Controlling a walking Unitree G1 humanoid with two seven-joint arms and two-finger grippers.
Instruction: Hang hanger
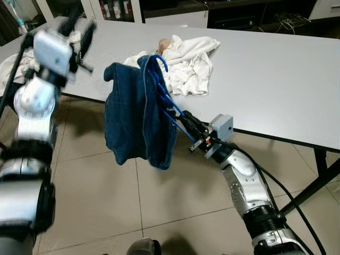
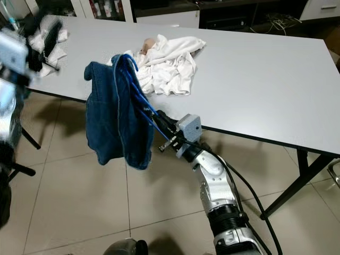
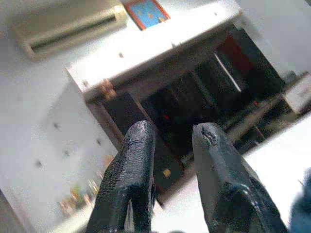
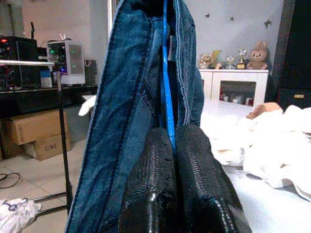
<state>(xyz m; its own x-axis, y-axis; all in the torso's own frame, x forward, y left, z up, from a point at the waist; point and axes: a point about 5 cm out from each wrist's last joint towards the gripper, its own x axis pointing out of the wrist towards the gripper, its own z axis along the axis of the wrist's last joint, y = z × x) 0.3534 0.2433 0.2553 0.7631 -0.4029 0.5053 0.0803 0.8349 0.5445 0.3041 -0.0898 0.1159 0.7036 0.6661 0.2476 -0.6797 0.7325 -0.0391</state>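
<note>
Right gripper [image 1: 187,125] at frame centre, fingers [image 4: 194,165] pressed together on the blue hanger [image 1: 162,90]. Hanger slanting up and left from the grip, hook [image 1: 159,59] topping out over the table [image 1: 276,74] edge, denim garment [image 1: 135,114] draped on it and dangling above the tiled floor [image 1: 106,202]. White cloth [image 1: 191,61] heaped on the table just behind. Left gripper [image 1: 79,37] raised in the upper left, blurred, fingers [image 3: 129,174] slightly apart, holding nothing.

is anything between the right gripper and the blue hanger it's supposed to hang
No. The right gripper is already shut on the blue hanger, which carries the denim garment beside the table. A rail for hanging it can be made out.
</note>
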